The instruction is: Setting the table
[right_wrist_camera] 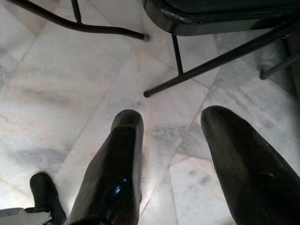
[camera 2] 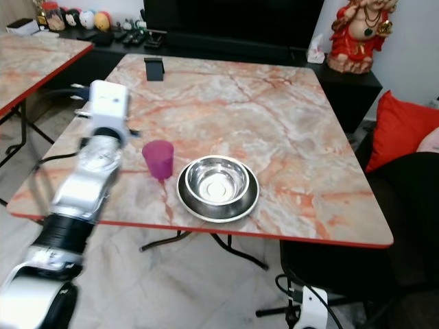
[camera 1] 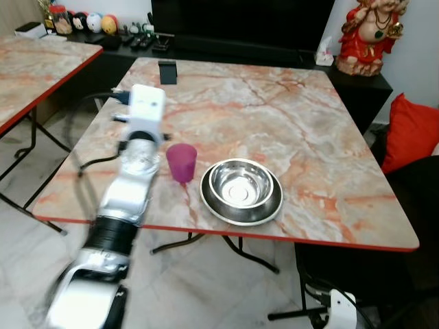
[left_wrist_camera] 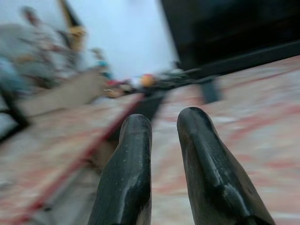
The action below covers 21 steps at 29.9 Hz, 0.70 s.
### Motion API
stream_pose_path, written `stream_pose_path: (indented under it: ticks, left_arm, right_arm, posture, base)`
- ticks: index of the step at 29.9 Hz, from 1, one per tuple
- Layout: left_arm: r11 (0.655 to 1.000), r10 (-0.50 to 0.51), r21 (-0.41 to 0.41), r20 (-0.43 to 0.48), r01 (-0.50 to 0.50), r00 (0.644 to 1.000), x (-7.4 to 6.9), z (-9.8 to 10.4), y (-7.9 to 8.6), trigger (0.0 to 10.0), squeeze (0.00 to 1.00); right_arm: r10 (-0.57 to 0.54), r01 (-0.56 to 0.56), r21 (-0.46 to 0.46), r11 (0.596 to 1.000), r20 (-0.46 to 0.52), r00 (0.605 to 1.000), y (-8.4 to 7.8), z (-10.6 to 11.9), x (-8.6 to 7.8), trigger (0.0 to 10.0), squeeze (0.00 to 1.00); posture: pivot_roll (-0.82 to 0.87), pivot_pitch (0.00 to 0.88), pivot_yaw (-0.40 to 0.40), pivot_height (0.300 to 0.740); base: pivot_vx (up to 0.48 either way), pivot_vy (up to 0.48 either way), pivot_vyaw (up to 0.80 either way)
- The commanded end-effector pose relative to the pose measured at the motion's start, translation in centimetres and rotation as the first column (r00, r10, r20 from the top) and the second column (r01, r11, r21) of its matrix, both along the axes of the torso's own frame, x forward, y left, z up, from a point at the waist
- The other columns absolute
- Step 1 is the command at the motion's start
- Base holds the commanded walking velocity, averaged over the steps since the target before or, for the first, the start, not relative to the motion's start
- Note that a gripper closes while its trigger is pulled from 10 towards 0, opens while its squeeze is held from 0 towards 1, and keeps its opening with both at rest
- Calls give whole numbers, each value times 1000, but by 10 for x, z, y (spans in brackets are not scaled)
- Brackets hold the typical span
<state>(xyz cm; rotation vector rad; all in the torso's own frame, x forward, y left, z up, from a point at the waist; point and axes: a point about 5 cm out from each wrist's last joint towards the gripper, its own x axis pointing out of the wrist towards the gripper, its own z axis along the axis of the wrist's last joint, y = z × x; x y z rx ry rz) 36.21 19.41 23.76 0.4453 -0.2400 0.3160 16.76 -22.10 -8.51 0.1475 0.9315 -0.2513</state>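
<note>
I have the left gripper (left_wrist_camera: 164,126) over the tabletop's (camera 1: 288,123) left side, fingers a narrow gap apart and holding nothing; the right gripper (right_wrist_camera: 171,122) hangs over the floor, fingers spread. The purple cup (camera 1: 181,162) stands near the front edge, just beside the steel bowl (camera 1: 241,186) nested in its steel plate (camera 1: 274,208). I judge the cup light, rigid plastic, easily tipped, best pinched across its rim.

Table (camera 1: 288,116): far and right-hand surface lying bare, offering open passage. Near edge: purple cup (camera 1: 182,162) standing just beside steel bowl (camera 1: 241,190), narrowing the gap between them. Left arm (camera 1: 134,181) reaching over the near-left corner, crowding the cup's left. Small dark stand (camera 1: 167,71) sitting at the far-left edge.
</note>
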Motion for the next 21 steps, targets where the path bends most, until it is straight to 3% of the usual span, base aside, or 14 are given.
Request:
stream_pose_path:
  ticks: [1,5,7,9,10,11,12,13,14,17,18,19,20,21]
  left_arm:
    - [998,55,34,33,-56,998,-8,0,18,10000,0]
    - [960,248,125,39,-251,968,-28,-10,72,10000,0]
    - [910,388,151,28,-387,921,-44,-21,105,10000,0]
    - [855,515,110,-66,-507,855,-61,-49,137,10000,0]
    - [808,589,109,-140,-579,796,-75,-73,155,10000,0]
    - [808,589,109,-140,-579,796,-75,-73,155,10000,0]
    - [790,613,128,-169,-599,772,-81,-84,160,10000,0]
    - [753,657,168,-230,-636,718,-94,-107,169,10000,0]
    - [753,657,168,-230,-636,718,-94,-107,169,10000,0]
    - [712,698,236,-344,-662,628,-117,-147,175,10000,0]
    - [714,693,253,-386,-652,609,-122,-161,172,10000,0]
    - [745,655,273,-471,-609,591,-128,-184,162,10000,0]
    - [745,655,273,-471,-609,591,-128,-184,162,10000,0]
    - [783,603,270,-550,-560,578,-131,-204,152,10000,0]
  right_arm:
    - [-17,17,1,1000,4,1000,-1,0,-1,10000,0]
    - [-21,21,3,1000,4,1000,0,0,-1,10000,0]
    - [-23,23,2,1000,3,1000,-1,-1,-2,10000,0]
    - [-23,23,2,1000,2,1000,-1,-1,-2,10000,0]
    - [-22,22,2,1000,1,1000,0,-1,-2,10000,0]
    - [-22,22,2,1000,1,1000,0,-1,-2,10000,0]
    - [-21,21,2,1000,1,1000,0,-1,-2,10000,0]
    - [-21,21,3,1000,2,1000,0,-1,-2,10000,0]
    - [-21,21,3,1000,2,1000,0,-1,-2,10000,0]
    - [-22,22,3,1000,2,1000,1,-1,-2,10000,0]
    - [-22,22,2,1000,2,1000,1,-1,-2,10000,0]
    - [-21,21,-1,1000,1,1000,1,-1,-2,10000,0]
    - [-21,21,-1,1000,1,1000,1,-1,-2,10000,0]
    - [-22,22,-3,1000,0,1000,1,-1,-2,10000,0]
  posture:
    - [74,0,-46,740]
    - [74,0,-42,740]
    - [82,0,-42,740]
    - [88,0,-43,740]
    - [91,0,-40,740]
    - [91,0,-40,740]
    - [86,0,-38,740]
    - [83,0,-36,740]
    - [83,0,-36,740]
    - [77,0,-34,740]
    - [77,0,-34,740]
    - [78,0,-34,740]
    - [78,0,-34,740]
    - [72,0,-31,740]
  base:
    - [0,0,0]
    - [0,0,0]
    - [0,0,0]
    - [0,0,0]
    - [0,0,0]
    - [0,0,0]
    - [0,0,0]
    - [0,0,0]
    - [0,0,0]
    - [0,0,0]
    - [0,0,0]
    - [0,0,0]
    - [0,0,0]
    - [0,0,0]
